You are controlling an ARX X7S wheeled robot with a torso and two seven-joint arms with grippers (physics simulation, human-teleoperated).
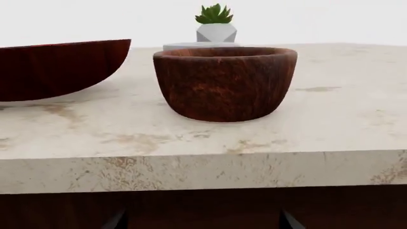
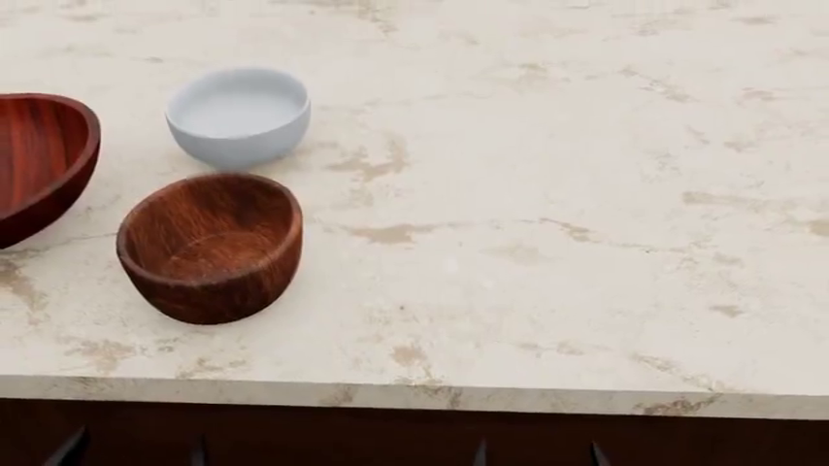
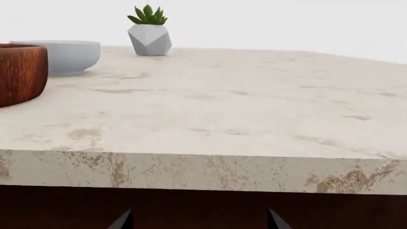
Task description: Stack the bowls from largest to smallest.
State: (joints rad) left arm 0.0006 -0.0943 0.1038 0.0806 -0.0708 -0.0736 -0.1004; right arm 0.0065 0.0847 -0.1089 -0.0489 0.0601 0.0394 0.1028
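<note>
Three bowls stand apart on the marble table's left side. The large reddish bowl (image 2: 33, 160) (image 1: 60, 69) is cut off by the left edge of the head view. Behind and to its right is the white bowl (image 2: 239, 115) (image 3: 66, 56). The small dark-brown bowl (image 2: 212, 245) (image 1: 224, 83) (image 3: 19, 71) stands nearest the front edge. My left gripper (image 2: 136, 454) (image 1: 202, 223) is open, below the table's front edge and in line with the small bowl. My right gripper (image 2: 538, 454) (image 3: 198, 222) is open too, below the edge further right. Neither holds anything.
A succulent in a grey faceted pot (image 1: 216, 26) (image 3: 149, 36) stands at the far side of the table. The marble top's thick front edge (image 2: 414, 393) lies just ahead of both grippers, with dark wood under it.
</note>
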